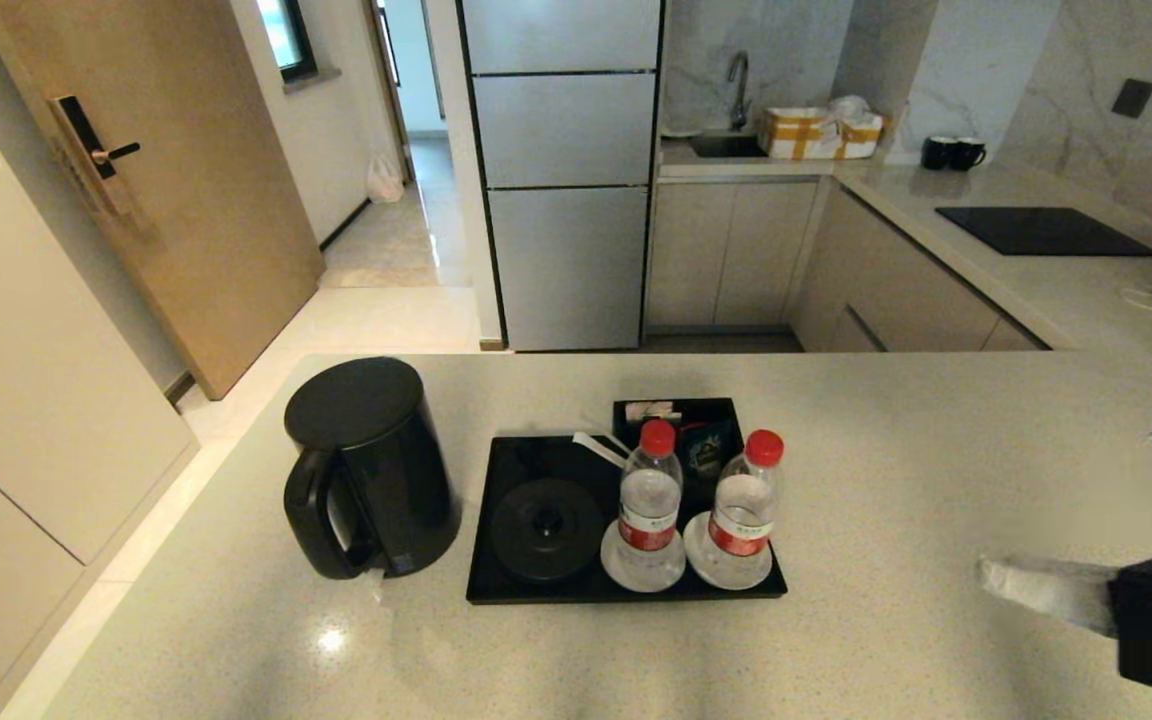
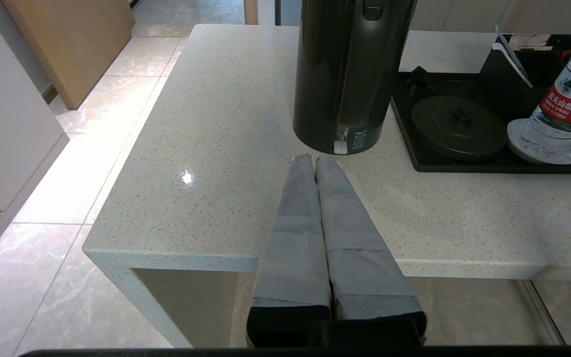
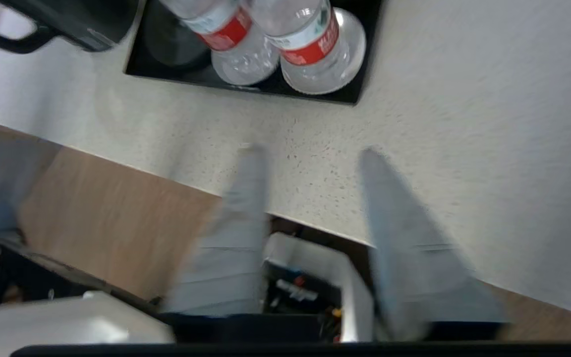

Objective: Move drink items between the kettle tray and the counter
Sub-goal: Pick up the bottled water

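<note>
Two red-capped water bottles stand upright on white coasters along the near edge of the kettle tray. A dark sachet leans in the compartment box at their 12 o'clock, and the kettle sits on the counter at the tray's 9 o'clock. Nothing appears moved yet, so this looks like the opening reach. The right gripper comes in low at the tray's 4 o'clock, well apart from it; its fingers are spread moderately and hold nothing. Next it likely must travel toward 10 o'clock and straddle the nearer bottle's body. The left gripper hangs before the kettle, fingers pressed together, empty.
</note>
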